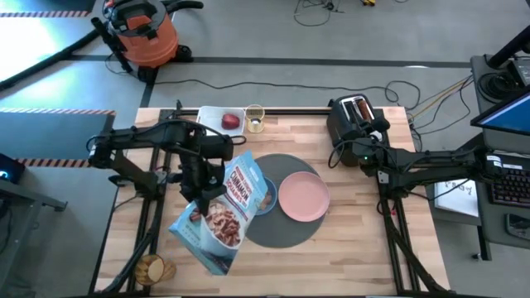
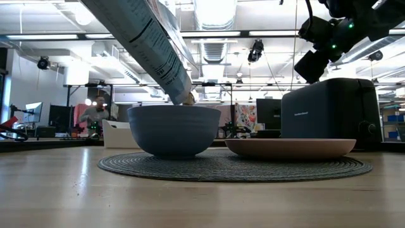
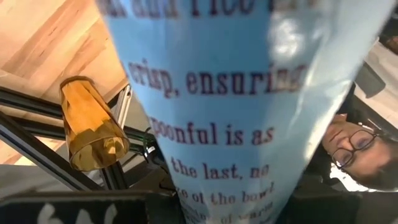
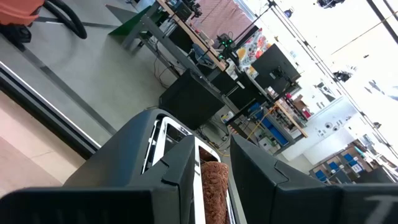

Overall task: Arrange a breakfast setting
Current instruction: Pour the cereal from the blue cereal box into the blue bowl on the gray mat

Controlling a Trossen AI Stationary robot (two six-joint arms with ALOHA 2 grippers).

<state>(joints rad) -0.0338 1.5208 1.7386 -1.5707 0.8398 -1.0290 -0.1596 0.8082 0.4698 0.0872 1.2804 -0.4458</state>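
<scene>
My left gripper [image 1: 201, 178] is shut on a light-blue cereal box [image 1: 222, 211], tilted with its lower end over the blue bowl [image 2: 174, 130]. The bowl and the pink plate [image 1: 303, 197] sit on the round dark grey mat [image 1: 277, 232]. My right gripper [image 1: 346, 153] is open, above the black toaster [image 1: 354, 116]; a toast slice [image 4: 212, 190] stands in its slot. A red apple [image 1: 230, 122] lies on the white tray [image 1: 211, 116], with a glass [image 1: 254, 118] beside it. No spoon shows. My left gripper holds the cereal box by its long left side [image 1: 212, 184], coming at it from the table's left. The box itself hides the fingers in the left wrist view only. The box is lifted clear and slants down toward the bowl, its low end [image 2: 182, 95] just above the bowl's rim.
An amber glass [image 1: 151, 267] stands at the table's near left corner; it also shows in the left wrist view [image 3: 93, 124]. A person's face shows behind the box in the left wrist view. Bare wood lies at the near right.
</scene>
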